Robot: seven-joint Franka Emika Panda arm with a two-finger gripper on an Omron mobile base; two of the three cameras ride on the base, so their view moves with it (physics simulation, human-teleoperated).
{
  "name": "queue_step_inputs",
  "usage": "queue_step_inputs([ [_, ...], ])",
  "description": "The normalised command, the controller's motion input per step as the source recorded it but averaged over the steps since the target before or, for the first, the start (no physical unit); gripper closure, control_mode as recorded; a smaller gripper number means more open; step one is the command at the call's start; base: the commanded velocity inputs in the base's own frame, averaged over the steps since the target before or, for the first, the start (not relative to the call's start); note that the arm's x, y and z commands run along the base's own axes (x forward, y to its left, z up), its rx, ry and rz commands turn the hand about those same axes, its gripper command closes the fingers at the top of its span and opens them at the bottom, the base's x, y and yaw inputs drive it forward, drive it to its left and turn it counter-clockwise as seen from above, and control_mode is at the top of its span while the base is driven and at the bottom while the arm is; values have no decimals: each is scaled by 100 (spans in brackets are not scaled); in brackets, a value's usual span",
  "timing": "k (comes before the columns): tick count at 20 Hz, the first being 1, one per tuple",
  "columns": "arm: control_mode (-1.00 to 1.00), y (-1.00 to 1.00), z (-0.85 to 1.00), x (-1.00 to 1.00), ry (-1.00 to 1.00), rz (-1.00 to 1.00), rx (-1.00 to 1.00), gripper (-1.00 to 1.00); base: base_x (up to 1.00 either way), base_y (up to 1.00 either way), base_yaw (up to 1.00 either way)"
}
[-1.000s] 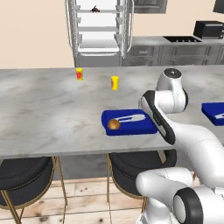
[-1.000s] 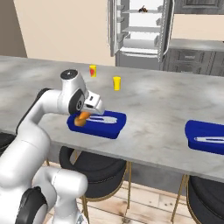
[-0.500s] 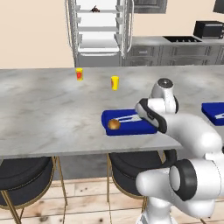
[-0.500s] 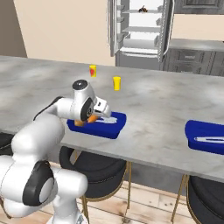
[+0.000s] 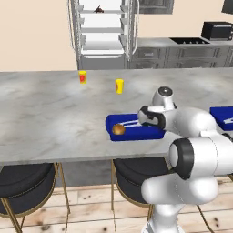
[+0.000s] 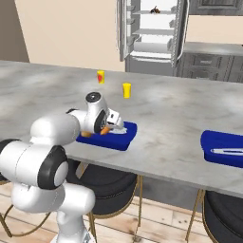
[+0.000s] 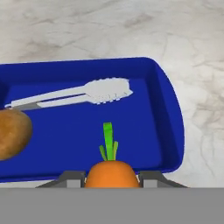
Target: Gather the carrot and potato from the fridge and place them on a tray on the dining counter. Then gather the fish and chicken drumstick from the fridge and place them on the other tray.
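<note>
Left base view: on the counter point(image 5: 54, 118), a blue tray point(image 5: 136, 132) holds a potato point(image 5: 119, 129) at its left end and white tongs point(image 5: 129, 123). Right base view: a second tray point(image 6: 222, 148) holds tongs. Hand view: the gripper point(image 7: 111, 177) grasps the carrot point(image 7: 110, 173) above the tray's near edge.

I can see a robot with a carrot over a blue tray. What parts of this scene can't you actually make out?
- Carrot: hand view, its lower body is hidden by the grey gripper body; whether it touches the tray is unclear.
- Dark item on the top fridge shelf: left base view, too small to identify.
- Second tray: left base view, partly hidden behind the arm and cut off by the right edge.
- Potato: hand view, cut off by the left edge.
</note>
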Motion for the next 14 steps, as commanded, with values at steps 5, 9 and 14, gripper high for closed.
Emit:
queue_step_inputs([
  [5,-100,0,-35,40,0,0,0,100,0,0,0],
  [9,-100,-1,-34,43,0,0,0,100,0,0,0],
  [14,-100,-2,-31,38,0,0,0,100,0,0,0],
])
